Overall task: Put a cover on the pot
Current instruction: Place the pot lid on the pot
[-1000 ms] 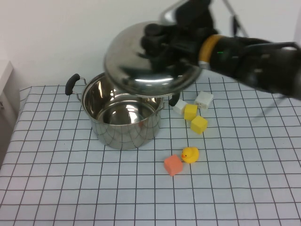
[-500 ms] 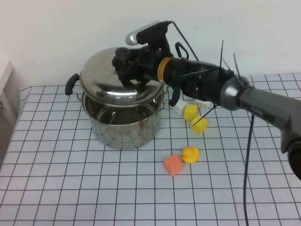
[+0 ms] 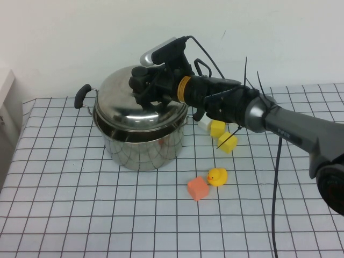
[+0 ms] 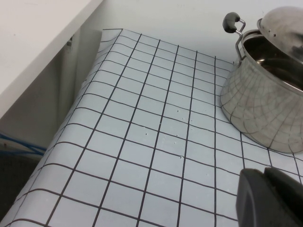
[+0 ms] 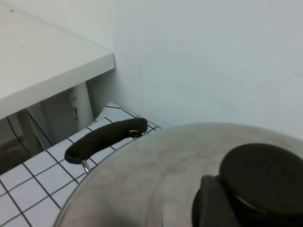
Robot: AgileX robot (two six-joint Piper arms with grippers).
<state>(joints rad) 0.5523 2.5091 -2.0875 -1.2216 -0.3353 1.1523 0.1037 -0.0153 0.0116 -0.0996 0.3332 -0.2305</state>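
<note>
Pot [image 3: 141, 141] of rigid, slick steel at surface's [image 3: 80, 215] far left, lid [image 3: 137, 105] tilted on rim, black knob [image 5: 262, 177] pinched by right tool [image 3: 144, 87]; left tool [image 4: 271, 198] raised away from pot, shut on nothing.

A plain white wall [image 3: 80, 37] is standing behind the counter's far edge; a white shelf [image 4: 33, 42] is overhanging its left edge.

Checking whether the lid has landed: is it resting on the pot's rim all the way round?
Apart on one side: in the left wrist view the lid is tilted above the pot, the interior showing beneath. The right gripper holds its knob.
</note>
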